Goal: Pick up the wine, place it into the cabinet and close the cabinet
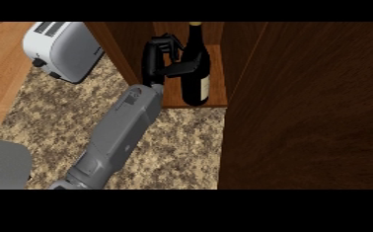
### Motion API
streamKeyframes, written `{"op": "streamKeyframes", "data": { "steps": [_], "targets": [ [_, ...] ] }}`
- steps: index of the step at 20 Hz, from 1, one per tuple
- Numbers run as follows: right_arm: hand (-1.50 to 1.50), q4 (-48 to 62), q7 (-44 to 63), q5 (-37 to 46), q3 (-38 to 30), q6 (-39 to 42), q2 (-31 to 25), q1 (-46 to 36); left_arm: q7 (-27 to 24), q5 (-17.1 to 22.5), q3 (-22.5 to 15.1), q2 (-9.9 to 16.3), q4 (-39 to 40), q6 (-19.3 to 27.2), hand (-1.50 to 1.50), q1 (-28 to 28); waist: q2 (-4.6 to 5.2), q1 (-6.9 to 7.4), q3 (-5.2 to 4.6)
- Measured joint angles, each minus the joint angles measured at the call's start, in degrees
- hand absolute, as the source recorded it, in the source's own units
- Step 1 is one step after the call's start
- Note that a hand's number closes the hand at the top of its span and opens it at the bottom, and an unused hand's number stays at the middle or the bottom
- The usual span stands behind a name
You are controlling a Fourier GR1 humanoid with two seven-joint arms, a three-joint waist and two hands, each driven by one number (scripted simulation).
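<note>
Currently the wine bottle [196,65] is standing upright on the cabinet shelf [175,95], inside the open cabinet [131,43], near the shelf's front edge. One hand [162,58] is reaching into the cabinet just left of the bottle; thumb is extending across and touching the bottle's body, fingers are curling up beside it w/ no full wrap visible. Which arm this is, left or right, cannot be confirmed. Its grey forearm [120,132] is running diagonally over the speckled counter [182,147], below the cabinet. Cabinet door [306,107] is standing open, right of the bottle. Toaster [62,51] is sitting on the counter, left of the cabinet, well apart from the bottle.
</note>
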Motion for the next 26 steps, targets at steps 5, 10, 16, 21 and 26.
{"op": "streamKeyframes", "data": {
  "steps": [5,10,16,21,26],
  "targets": [
    [-1.5,0.6,-0.76,-0.2,-0.36,0.67,0.14,-0.22,-4.79,-0.63,1.75,0.44,5.75,0.31,1.5,-3.33,0.1,-0.2,0.0],
    [-1.5,1.52,-2.47,-0.01,1.15,0.93,1.39,0.49,-8.71,-0.83,4.24,0.19,11.55,1.79,1.5,-7.53,0.26,-0.47,-0.01],
    [-1.5,1.08,-2.94,-0.33,2.1,1.79,1.45,2.07,-10.58,0.35,7.82,0.26,17.67,-0.36,1.5,-11.19,0.32,-0.93,0.01],
    [-1.5,1.29,-3.53,-0.44,2.08,1.81,1.95,1.85,-11.0,3.74,10.33,0.07,20.18,-1.57,1.5,-12.59,0.42,-1.45,0.03],
    [-1.5,1.23,-3.27,-0.75,1.41,2.1,1.64,1.77,-12.24,5.28,12.59,-0.12,22.05,-3.9,1.5,-13.55,0.28,-1.6,0.2]
  ]
}}
